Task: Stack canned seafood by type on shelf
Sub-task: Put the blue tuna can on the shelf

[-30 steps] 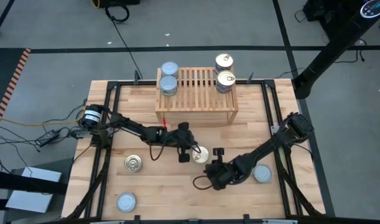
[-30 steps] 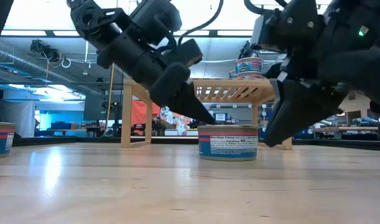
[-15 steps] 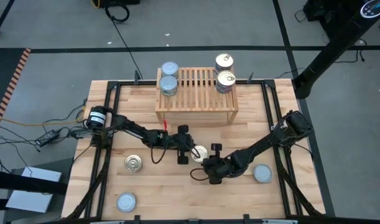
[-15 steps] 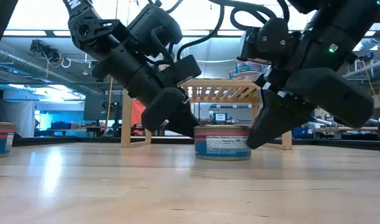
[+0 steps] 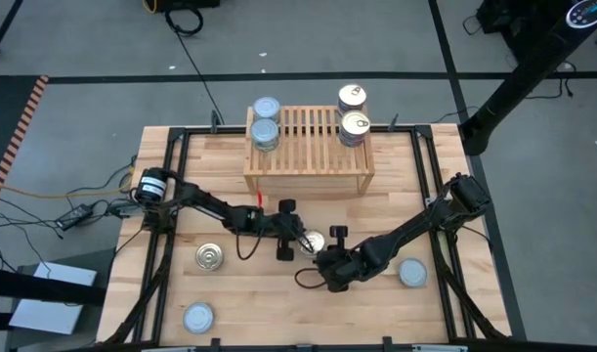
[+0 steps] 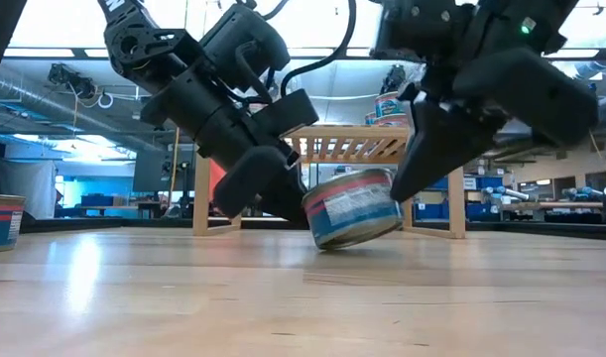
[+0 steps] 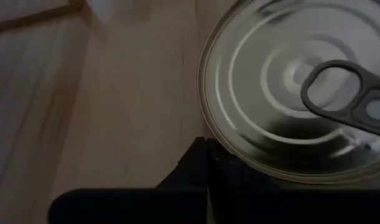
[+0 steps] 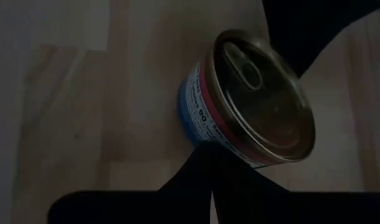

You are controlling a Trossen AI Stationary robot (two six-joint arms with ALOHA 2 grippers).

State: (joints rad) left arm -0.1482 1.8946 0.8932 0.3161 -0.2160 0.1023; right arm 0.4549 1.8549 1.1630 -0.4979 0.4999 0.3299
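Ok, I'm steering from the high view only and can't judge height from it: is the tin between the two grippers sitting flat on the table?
Observer: No. The low view shows the tin tilted. Its edge toward the left gripper rests on the table, and the edge toward the right gripper is raised.
Operator: Which type is it? I only see a pale lid.
Observer: The left wrist view shows a pull tab on the lid. In the low view the label is blue with a red band on top.
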